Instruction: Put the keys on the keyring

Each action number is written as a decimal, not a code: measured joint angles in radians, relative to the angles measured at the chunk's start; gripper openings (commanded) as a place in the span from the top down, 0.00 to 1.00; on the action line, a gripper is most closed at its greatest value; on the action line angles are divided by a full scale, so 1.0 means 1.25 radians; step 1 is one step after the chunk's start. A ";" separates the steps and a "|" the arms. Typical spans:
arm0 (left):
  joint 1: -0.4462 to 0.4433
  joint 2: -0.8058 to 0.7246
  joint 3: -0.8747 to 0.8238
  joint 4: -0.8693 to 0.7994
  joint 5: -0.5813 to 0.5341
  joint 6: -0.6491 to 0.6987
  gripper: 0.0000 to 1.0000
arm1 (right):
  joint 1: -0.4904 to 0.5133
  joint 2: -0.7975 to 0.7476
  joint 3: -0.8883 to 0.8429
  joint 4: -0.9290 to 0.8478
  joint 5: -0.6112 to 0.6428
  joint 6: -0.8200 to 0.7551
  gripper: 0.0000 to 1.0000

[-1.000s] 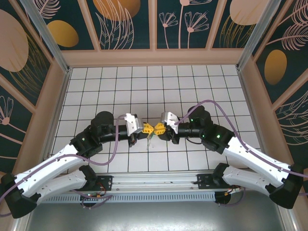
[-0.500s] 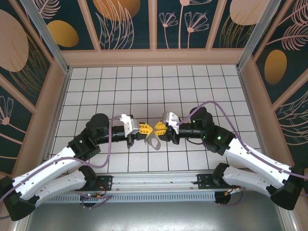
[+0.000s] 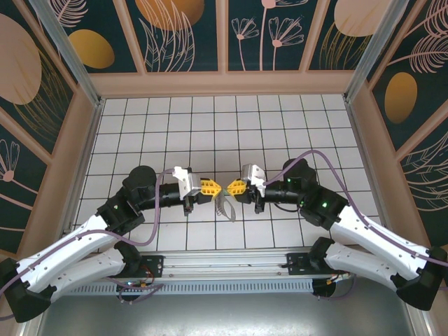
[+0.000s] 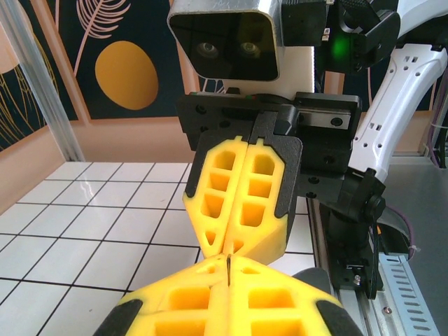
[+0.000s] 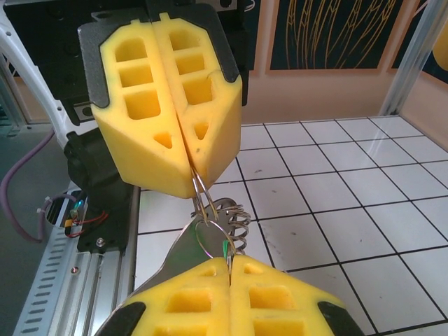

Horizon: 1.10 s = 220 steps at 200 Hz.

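White-tiled table (image 3: 280,126) is lying underneath; right gripper (image 3: 231,188) is clamping the green keys (image 5: 225,246), yellow pads (image 5: 182,301) hiding most of it. Grey keyring (image 3: 225,206) is dangling just beyond, its wire pinched in the closed left gripper (image 3: 215,187), tip-to-tip opposite; floral panels (image 3: 182,35) behind.

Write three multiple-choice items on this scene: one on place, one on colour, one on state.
1. Where is the keyring? A lying flat far from both grippers. B hanging under where the left gripper and right gripper meet. C draped over one gripper's top.
2. What colour are the fingers? A yellow. B blue. C red.
3. How is the right gripper? A wide open. B shut on the key. C half open, empty.
Answers: B, it dangles below the touching tips; A, both pairs are yellow; B, its fingers close on the green bit.
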 measured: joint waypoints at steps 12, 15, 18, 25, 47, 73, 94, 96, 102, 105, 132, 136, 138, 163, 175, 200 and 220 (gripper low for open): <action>0.000 0.000 0.000 0.000 0.002 0.000 1.00 | 0.000 0.004 0.000 0.000 -0.002 0.000 1.00; 0.000 0.000 0.000 0.000 0.002 0.000 1.00 | 0.000 0.005 0.000 0.000 -0.002 0.000 1.00; 0.000 0.000 0.000 0.000 0.002 0.000 1.00 | 0.000 0.007 0.000 0.000 -0.002 0.000 1.00; 0.000 0.001 0.000 0.000 0.003 0.000 1.00 | 0.000 0.012 0.001 0.000 -0.002 -0.001 1.00; 0.000 0.008 -0.001 0.000 0.003 0.000 1.00 | 0.000 0.034 0.009 -0.001 -0.003 -0.006 1.00; 0.000 0.011 -0.004 0.000 0.006 0.000 1.00 | 0.000 0.055 0.017 -0.001 -0.009 -0.009 1.00; 0.000 0.011 -0.006 0.001 0.010 0.000 1.00 | 0.000 0.060 0.019 -0.001 -0.022 -0.012 1.00; 0.000 0.011 -0.006 0.001 0.011 0.000 1.00 | 0.000 0.061 0.019 -0.001 -0.023 -0.012 1.00; 0.000 0.011 -0.006 0.001 0.012 0.000 1.00 | 0.000 0.063 0.020 -0.001 -0.026 -0.012 1.00; 0.000 0.011 -0.006 0.001 0.012 0.000 1.00 | 0.000 0.064 0.020 -0.001 -0.027 -0.012 1.00; 0.000 0.011 -0.011 0.001 0.011 0.000 1.00 | 0.000 0.069 0.020 -0.001 -0.032 -0.012 1.00; 0.000 0.011 -0.011 0.001 0.011 0.000 1.00 | 0.000 0.069 0.020 -0.001 -0.031 -0.012 1.00; 0.000 0.011 -0.011 0.001 0.011 0.000 1.00 | 0.000 0.069 0.020 -0.001 -0.031 -0.012 1.00; 0.000 0.006 -0.011 -0.002 -0.008 0.001 1.00 | 0.000 0.065 0.020 -0.001 -0.004 -0.009 1.00; 0.000 0.001 -0.011 -0.010 -0.034 0.002 1.00 | 0.000 0.059 0.020 -0.001 0.022 -0.005 0.94; 0.001 -0.016 -0.011 -0.043 -0.092 0.003 1.00 | -0.012 0.044 0.014 0.005 0.087 0.019 0.70; 0.001 -0.033 -0.011 -0.066 -0.134 0.003 1.00 | -0.034 0.042 0.001 0.027 0.133 0.038 0.55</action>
